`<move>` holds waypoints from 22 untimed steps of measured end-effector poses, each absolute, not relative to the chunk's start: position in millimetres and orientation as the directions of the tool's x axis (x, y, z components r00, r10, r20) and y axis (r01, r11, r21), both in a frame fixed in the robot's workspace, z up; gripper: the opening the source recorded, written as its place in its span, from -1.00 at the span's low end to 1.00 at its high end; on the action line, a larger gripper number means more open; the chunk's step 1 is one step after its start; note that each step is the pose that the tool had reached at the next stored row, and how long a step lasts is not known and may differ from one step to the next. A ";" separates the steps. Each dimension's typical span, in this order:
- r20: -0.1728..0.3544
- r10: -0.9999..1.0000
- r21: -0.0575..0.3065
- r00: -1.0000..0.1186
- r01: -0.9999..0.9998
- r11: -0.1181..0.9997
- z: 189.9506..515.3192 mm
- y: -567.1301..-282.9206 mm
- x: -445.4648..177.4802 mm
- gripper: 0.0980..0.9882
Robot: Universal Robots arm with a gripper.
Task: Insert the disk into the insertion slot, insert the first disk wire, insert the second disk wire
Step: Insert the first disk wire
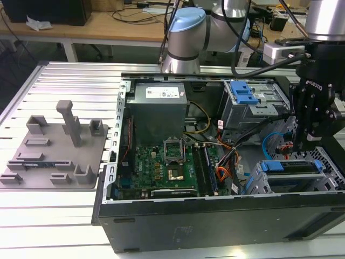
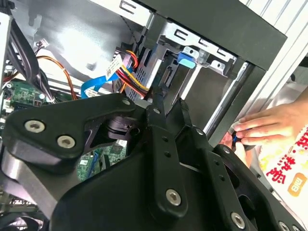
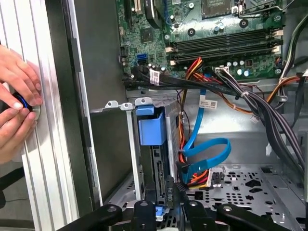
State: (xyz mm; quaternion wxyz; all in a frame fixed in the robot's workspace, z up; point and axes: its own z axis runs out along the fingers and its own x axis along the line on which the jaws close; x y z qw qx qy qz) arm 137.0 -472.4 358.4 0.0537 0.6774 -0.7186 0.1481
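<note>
The disk point(image 1: 294, 168), in its bright blue carrier, lies inside the grey insertion slot point(image 1: 259, 181) at the case's front corner on the exterior view's right. In the first wrist view its blue carrier end point(image 3: 151, 127) sits flush at the cage mouth point(image 3: 131, 144). My black gripper point(image 1: 299, 147) hangs just above the disk's connector end. Its fingertips point(image 3: 179, 191) stand a narrow gap apart with the carrier's blue tab visible between them. A loose blue flat wire point(image 3: 207, 149) and a red-yellow-orange wire bundle with a black plug point(image 3: 185, 168) hang beside the disk, unplugged.
A bigger grey bay with a blue latch point(image 1: 242, 94) sits behind the slot. The motherboard point(image 1: 167, 162) and power supply point(image 1: 159, 100) take up the case's left half. A person's hands point(image 3: 17, 103) hold a small thing on the ribbed table just outside the case wall. A grey fixture plate point(image 1: 54, 148) lies at the exterior view's left.
</note>
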 end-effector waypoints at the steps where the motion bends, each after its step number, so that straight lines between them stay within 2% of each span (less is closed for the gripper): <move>1: 0.279 -0.957 -0.140 -0.077 -0.989 0.038 357.3 -472.1 136.9 -0.57; 17: 0.282 -0.956 -0.144 -0.075 -0.989 0.035 352.7 -469.3 136.5 -0.57; 18: 0.282 -0.956 -0.144 -0.075 -0.989 0.035 352.7 -469.3 136.5 -0.61; 20: 0.282 -0.956 -0.144 -0.075 -0.989 0.035 352.6 -469.3 136.5 -0.85; 22: 0.282 -0.956 -0.144 -0.075 -0.989 0.035 352.6 -469.3 136.5 -0.85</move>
